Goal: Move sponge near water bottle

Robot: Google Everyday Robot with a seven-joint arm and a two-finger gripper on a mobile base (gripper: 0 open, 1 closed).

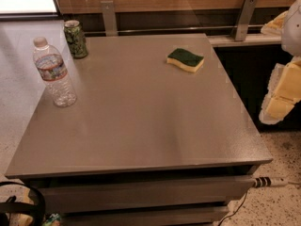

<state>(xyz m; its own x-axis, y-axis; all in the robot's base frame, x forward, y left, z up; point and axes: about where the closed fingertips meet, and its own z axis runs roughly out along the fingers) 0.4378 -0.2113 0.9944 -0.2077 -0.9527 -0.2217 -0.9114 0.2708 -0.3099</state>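
Tabletop (141, 121), grey and square, spreads out to the left of the claw (282, 96), which hangs off its right edge, touching nothing; whether it is open or closed I cannot tell. Farthest from the claw, near the left edge, the water bottle (53, 74) stands upright, a green drink can (75, 39) behind it. The sponge (185, 60) lies green side up, nearest the claw, well apart from the bottle.

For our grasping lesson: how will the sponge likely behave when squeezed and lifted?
The sponge looks like soft foam, so it probably compresses and weighs little. Lying flat, it shouldn't roll. The hand hangs right of the table.
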